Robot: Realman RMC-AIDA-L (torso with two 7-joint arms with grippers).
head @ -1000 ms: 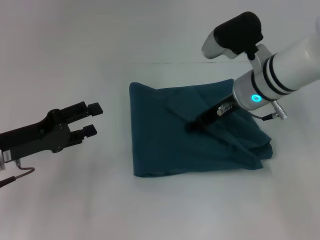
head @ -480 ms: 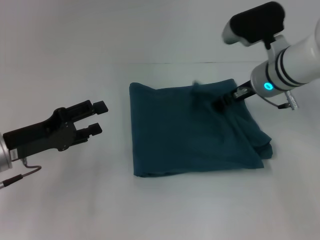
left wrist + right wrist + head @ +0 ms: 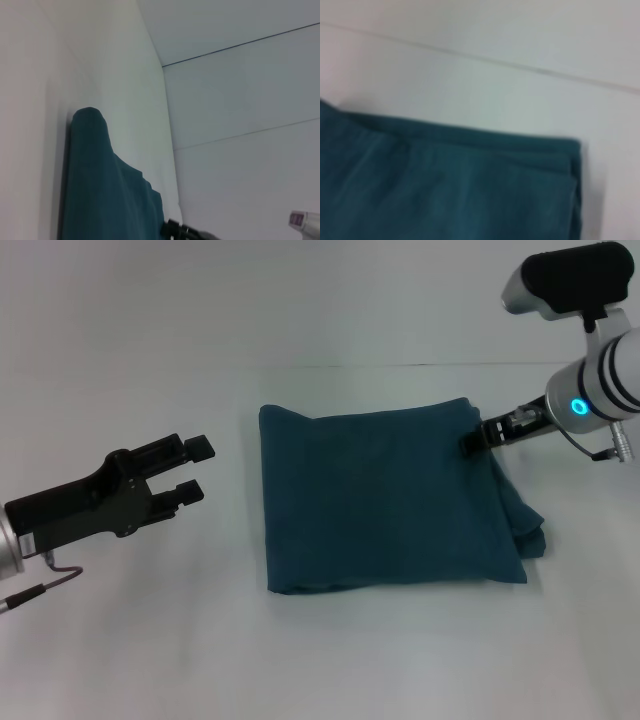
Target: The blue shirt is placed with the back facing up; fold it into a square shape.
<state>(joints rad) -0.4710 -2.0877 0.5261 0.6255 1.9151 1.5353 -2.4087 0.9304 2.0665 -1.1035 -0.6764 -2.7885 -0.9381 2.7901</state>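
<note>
Head view: the blue shirt [image 3: 385, 500] lies mid-frame on the white desk [image 3: 320, 660], folded to a near-square. The right gripper [image 3: 472, 443] — over the cloth a second ago — has drawn back to its upper-right edge, grip state unclear. The left gripper [image 3: 195, 468] waits lower left, jaws open — folding looks nearly finished.

1. The blue shirt [image 3: 385, 500] lies folded on the worktop [image 3: 330, 660], at its middle.
2. The left gripper [image 3: 190, 468] hovers apart, left of it.
3. The right gripper [image 3: 472, 442] is at its far right corner.
</note>
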